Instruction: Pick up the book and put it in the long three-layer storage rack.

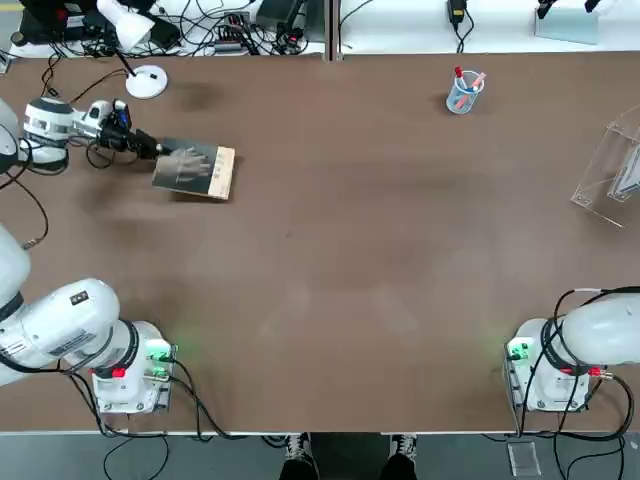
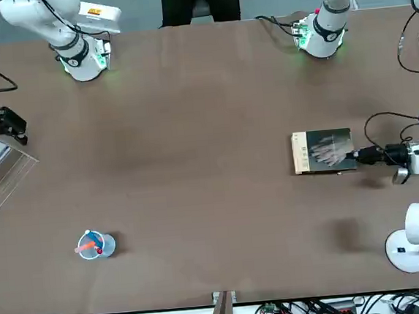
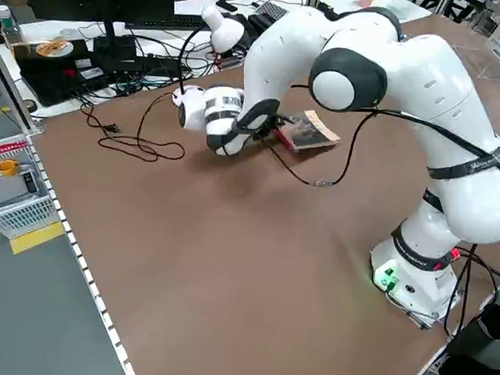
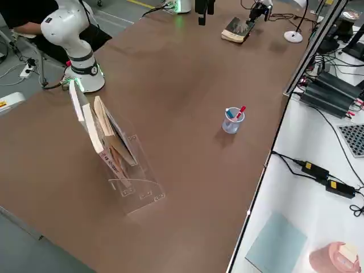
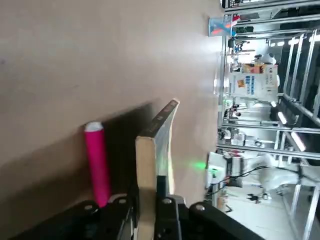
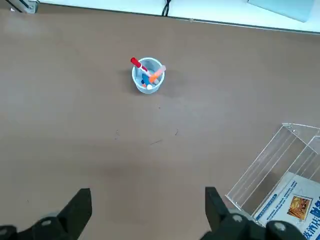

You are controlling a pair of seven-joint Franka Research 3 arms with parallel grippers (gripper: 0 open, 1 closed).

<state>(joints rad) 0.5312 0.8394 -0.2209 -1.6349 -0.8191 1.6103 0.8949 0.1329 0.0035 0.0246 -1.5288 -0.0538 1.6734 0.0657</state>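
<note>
Already the left gripper (image 1: 150,150) was clamped on the book (image 1: 195,171) at far left, the storage rack (image 1: 612,170) far right unreached.

The top view is looking straight down from the robot's side; the front view is facing it across the table (image 1: 330,250). 2 raised side cameras are looking diagonally. All 4 are sharing the book (image 1: 195,171).

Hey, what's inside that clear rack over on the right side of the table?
The clear rack holds a few thin books or booklets leaning in its slanted tiers; one shows a blue and white printed cover. Their overlapping hides most of the covers, so an exact count isn't possible.
</note>
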